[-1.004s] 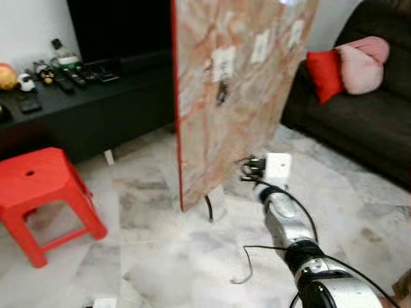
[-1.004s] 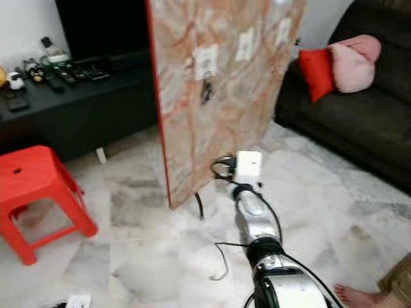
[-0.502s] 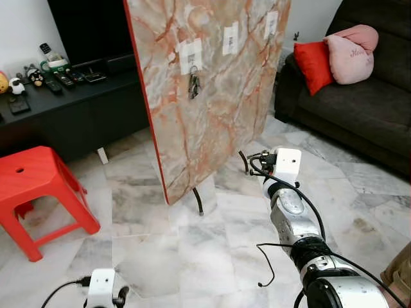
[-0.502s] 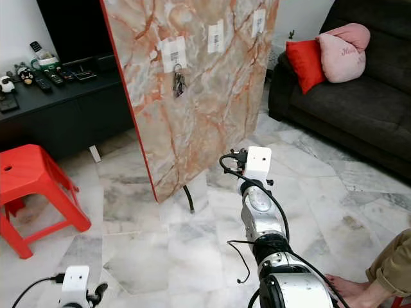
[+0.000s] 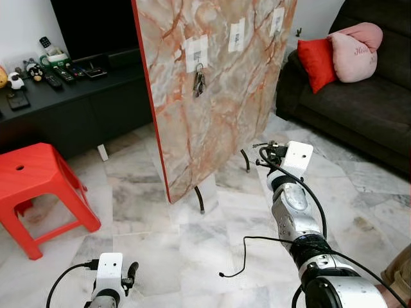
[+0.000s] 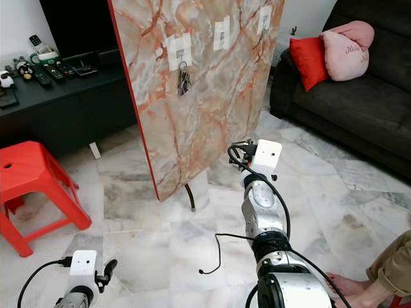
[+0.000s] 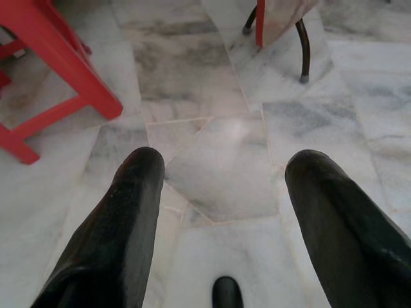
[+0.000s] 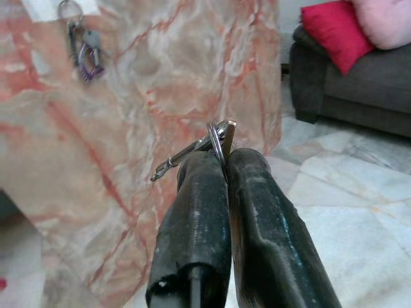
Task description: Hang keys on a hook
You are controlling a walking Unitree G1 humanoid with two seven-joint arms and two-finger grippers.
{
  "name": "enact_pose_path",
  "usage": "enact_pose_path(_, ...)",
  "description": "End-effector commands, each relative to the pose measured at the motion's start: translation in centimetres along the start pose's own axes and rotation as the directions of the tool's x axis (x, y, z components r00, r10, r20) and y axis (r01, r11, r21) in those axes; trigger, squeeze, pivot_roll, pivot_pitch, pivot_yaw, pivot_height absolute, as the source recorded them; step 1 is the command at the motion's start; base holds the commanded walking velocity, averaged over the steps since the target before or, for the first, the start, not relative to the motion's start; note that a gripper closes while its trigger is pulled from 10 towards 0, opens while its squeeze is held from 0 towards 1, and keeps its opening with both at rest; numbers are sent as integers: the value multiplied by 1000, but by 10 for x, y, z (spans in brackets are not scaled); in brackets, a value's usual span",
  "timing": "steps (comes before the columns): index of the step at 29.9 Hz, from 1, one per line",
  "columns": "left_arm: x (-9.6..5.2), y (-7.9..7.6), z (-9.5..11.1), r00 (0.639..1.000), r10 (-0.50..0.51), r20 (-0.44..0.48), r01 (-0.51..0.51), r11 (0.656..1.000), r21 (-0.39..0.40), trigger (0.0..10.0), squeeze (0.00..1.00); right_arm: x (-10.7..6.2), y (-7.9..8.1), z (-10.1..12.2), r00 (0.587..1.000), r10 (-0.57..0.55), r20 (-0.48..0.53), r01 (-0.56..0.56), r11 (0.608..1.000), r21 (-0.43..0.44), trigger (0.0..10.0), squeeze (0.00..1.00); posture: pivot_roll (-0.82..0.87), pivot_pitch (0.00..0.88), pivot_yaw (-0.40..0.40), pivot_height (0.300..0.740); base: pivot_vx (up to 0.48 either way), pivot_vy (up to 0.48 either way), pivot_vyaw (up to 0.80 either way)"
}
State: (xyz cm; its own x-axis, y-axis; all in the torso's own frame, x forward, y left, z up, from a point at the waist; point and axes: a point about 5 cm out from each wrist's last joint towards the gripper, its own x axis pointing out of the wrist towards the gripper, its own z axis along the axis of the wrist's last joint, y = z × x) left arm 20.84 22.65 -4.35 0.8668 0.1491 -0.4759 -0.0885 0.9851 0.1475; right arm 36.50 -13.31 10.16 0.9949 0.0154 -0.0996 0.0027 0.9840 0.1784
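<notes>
— Low before the marble board (image 5: 218, 83), what is the right tool (image 8: 221, 157) doing?
— It is clenched on a key ring (image 8: 217, 138) with a key sticking out past the fingertips, aimed at the board's face but well short of it

— And the hooks?
— Three white-backed ones sit in a row near the board's top edge. One set of keys (image 5: 200, 82) already hangs on the left hook (image 5: 197, 52); the middle hook (image 5: 237, 35) looks free

— So how far along?
— Keys are held; raising them and slipping the ring over a hook is left, I judge

— The left tool (image 7: 221, 192)?
— Released, fingers spread, moving low above the floor (image 7: 212, 167) near the red stool (image 5: 38, 186)
</notes>
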Motion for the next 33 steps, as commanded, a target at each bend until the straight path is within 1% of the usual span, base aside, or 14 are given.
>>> enact_pose_path(1,1,1,13,997,5,78,-5,1000,4,10000,0,6,13,7,990,126,-59,-133,982,-134,10000,0,72,21,-99,740,0,0,0)
enact_pose_path(7,3,14,59,967,21,252,-34,998,47,10000,0,8,23,14,935,321,-149,-352,893,-282,10000,0,74,24,-101,740,0,0,0)
enact_pose_path(12,4,13,83,951,-18,310,-6,997,76,10000,0,10,22,16,909,361,-210,-413,852,-322,10000,0,80,17,-108,740,0,0,0)
enact_pose_path(14,2,3,98,939,-139,315,106,987,120,10000,0,8,26,14,853,437,-285,-515,792,-328,10000,0,76,16,-109,740,0,0,0)
enact_pose_path(15,2,3,98,939,-139,315,106,987,120,10000,0,8,26,14,853,437,-285,-515,792,-328,10000,0,76,16,-109,740,0,0,0)
enact_pose_path(16,-2,-1,102,928,-226,296,184,969,164,10000,0,5,29,10,805,491,-334,-588,738,-332,10000,0,69,15,-111,740,0,0,0)
enact_pose_path(17,-2,-1,102,928,-226,296,184,969,164,10000,0,5,29,10,805,491,-334,-588,738,-332,10000,0,69,15,-111,740,0,0,0)
enact_pose_path(18,-7,-3,107,905,-323,276,276,941,196,10000,0,0,30,5,747,536,-394,-661,663,-351,10000,0,72,17,-117,740,0,0,0)
enact_pose_path(21,-16,-8,114,854,-467,230,407,875,264,10000,0,-5,28,-2,678,573,-460,-730,596,-334,10000,0,80,13,-123,740,0,0,0)
enact_pose_path(22,-23,-12,119,814,-543,206,480,829,287,10000,0,-7,28,-3,649,591,-479,-757,564,-330,10000,0,78,14,-123,740,0,0,0)
enact_pose_path(24,-27,-15,121,789,-585,189,522,799,298,10000,0,-8,29,-2,631,604,-487,-772,547,-323,10000,0,77,9,-124,740,0,0,0)
enact_pose_path(25,-31,-19,123,761,-628,162,566,765,306,10000,0,-10,31,-2,603,624,-498,-795,521,-309,10000,0,77,8,-125,740,0,0,0)
enact_pose_path(29,-35,-30,123,709,-694,126,639,707,302,10000,0,-13,36,-2,545,668,-506,-837,468,-283,10000,0,77,0,-129,740,0,0,0)
enact_pose_path(33,-36,-36,125,678,-723,133,673,683,285,10000,0,-15,42,2,502,714,-488,-865,428,-263,10000,0,75,0,-132,740,0,0,0)
